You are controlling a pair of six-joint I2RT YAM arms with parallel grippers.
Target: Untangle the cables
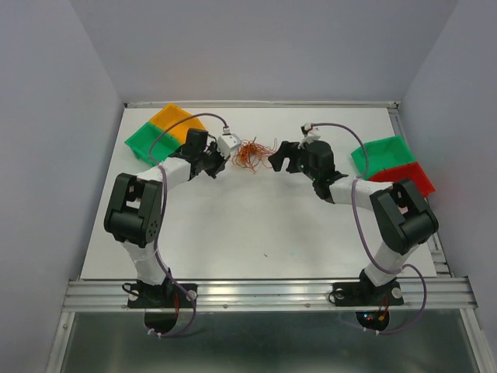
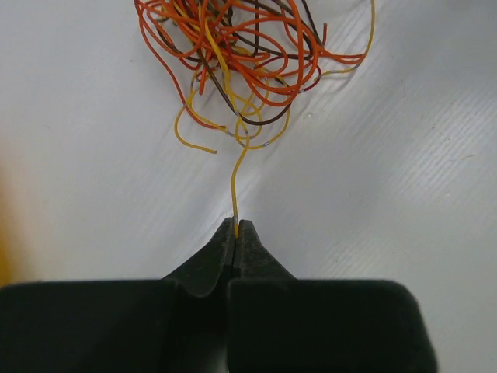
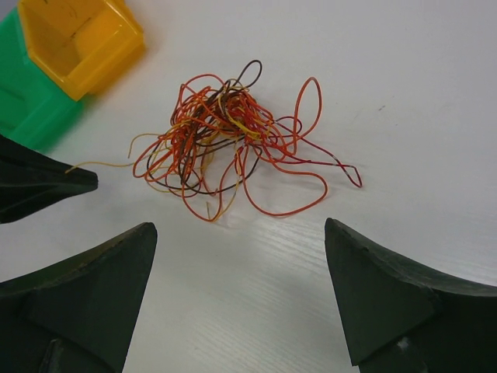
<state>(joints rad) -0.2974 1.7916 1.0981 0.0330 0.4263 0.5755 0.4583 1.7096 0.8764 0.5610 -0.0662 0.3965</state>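
Observation:
A tangle of thin orange, yellow, red and brown cables [image 1: 250, 153] lies on the white table between the two arms. In the left wrist view the bundle [image 2: 245, 58] sits ahead of my left gripper [image 2: 236, 225], which is shut on the end of a yellow cable [image 2: 235, 183] that runs out of the tangle. My right gripper [image 3: 241, 237] is open, its fingers [image 3: 373, 287] wide apart just short of the bundle [image 3: 229, 136], nothing between them. The left gripper's tip [image 3: 66, 183] shows at the left of the right wrist view, with the yellow strand [image 3: 105, 164] leading to it.
A yellow bin [image 1: 177, 122] and a green bin [image 1: 149, 141] stand at the back left, close behind the left arm. A green bin [image 1: 382, 153] and a red bin [image 1: 409, 177] stand at the right edge beside the right arm.

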